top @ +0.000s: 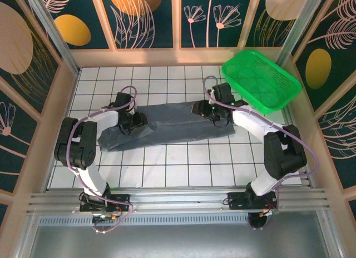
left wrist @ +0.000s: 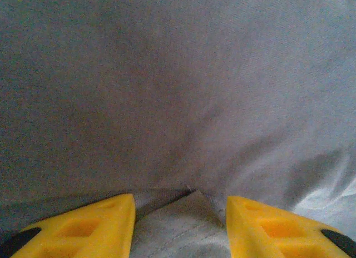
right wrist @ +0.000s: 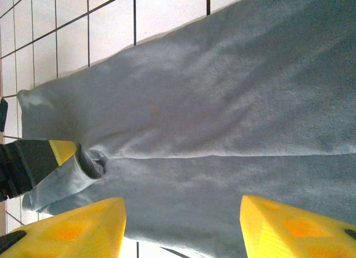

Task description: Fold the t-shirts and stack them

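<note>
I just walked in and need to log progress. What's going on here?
Two robot arms are working on a grey t-shirt, which lies across the tiled table and looks folded into a long strip. The left claw is low over its left end and the right claw is over its right end. Both are open. A green basket stands at the far right corner.

- I have bare white-tiled worktop [top: 183, 163] between the slate-grey fabric t-shirt [top: 167, 124] and the near edge: open passage.
- The bright green plastic mesh basket [top: 261, 80] blocks my far right corner.
</note>
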Tool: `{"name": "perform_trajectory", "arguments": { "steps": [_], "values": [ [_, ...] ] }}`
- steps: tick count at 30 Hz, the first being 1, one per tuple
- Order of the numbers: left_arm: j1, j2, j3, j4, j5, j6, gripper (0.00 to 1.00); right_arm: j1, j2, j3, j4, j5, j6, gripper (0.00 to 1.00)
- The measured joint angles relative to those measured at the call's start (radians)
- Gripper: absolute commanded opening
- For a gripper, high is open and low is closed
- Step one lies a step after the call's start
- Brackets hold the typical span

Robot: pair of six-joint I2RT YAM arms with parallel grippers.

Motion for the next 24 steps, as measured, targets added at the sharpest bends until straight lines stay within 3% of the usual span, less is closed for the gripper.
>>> {"name": "perform_trajectory", "arguments": {
  "steps": [15, 21, 24],
  "values": [
    [-0.061, -0.159, -0.167, 0.005, 0.039, -0.122, 0.34, 0.004, 0.000, -0.005, 0.000, 0.000, 0.000, 0.57],
    [-0.074, -0.263, -0.179, -0.038, -0.012, -0.150, 0.45, 0.004, -0.001, -0.018, 0.014, -0.005, 0.000, 0.57],
    [-0.074, -0.225, -0.095, -0.069, -0.062, -0.118, 0.49, 0.004, -0.001, -0.026, 0.024, -0.016, 0.000, 0.57]
  ]
}}
